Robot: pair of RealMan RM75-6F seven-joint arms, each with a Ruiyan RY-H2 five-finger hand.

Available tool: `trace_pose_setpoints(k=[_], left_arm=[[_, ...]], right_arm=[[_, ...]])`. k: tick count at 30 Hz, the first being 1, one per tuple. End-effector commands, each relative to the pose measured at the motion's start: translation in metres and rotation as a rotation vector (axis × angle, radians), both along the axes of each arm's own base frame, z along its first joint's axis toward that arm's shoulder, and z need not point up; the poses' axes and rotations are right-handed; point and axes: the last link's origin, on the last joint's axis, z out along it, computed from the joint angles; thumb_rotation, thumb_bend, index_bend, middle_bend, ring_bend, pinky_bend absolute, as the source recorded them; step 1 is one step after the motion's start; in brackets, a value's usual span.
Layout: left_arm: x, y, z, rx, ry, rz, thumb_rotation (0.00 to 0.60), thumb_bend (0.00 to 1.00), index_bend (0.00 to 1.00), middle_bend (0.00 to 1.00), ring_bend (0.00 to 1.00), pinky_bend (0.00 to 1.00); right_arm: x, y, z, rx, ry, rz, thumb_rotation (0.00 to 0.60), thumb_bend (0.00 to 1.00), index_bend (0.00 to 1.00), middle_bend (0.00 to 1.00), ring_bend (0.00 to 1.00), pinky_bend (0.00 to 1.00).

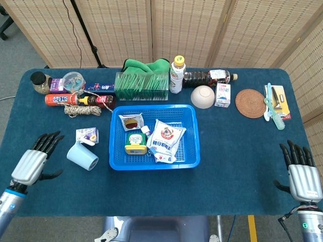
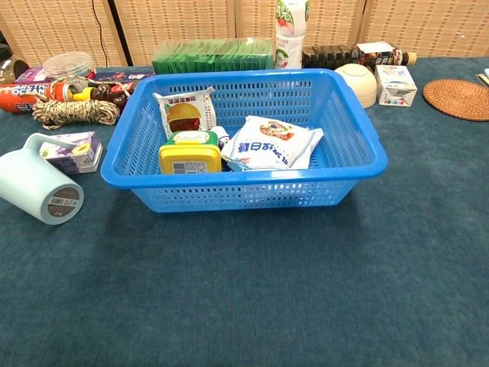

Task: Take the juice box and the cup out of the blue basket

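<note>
The pale blue cup [image 1: 83, 156] [image 2: 37, 188] lies on its side on the table, left of the blue basket [image 1: 191, 142] [image 2: 359, 130]. The purple juice box [image 1: 87, 135] [image 2: 72, 150] sits just behind the cup, also outside the basket. My left hand [image 1: 34, 162] hovers open at the table's left front, apart from the cup. Near the right front corner my right hand [image 1: 302, 175] is open with nothing in it. Neither hand shows in the chest view.
Inside the basket are a yellow-lidded tub [image 1: 136, 142], a white snack bag [image 1: 166, 138] and a small packet [image 1: 131, 122]. Rope [image 1: 81, 110], bottles, a green box [image 1: 142, 84], a white bowl [image 1: 203, 96], a milk carton [image 1: 222, 95] and a coaster [image 1: 250, 103] line the back.
</note>
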Motion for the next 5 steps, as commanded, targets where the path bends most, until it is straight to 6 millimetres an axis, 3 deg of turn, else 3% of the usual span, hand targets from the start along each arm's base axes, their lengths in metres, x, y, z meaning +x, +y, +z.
trace_pose_setpoints(k=[1,5], left_arm=[[-0.009,-0.025,0.017,0.075,0.045,0.109,0.600,0.15,0.00,0.00,0.00,0.00],[-0.013,-0.046,0.029,0.175,0.028,0.181,0.600,0.15,0.00,0.00,0.00,0.00]], right_arm=[[0.001,0.001,0.001,-0.004,0.004,0.011,0.600,0.00,0.00,0.00,0.00,0.00],[0.004,0.003,0.003,-0.021,0.014,0.041,0.600,0.00,0.00,0.00,0.00,0.00]])
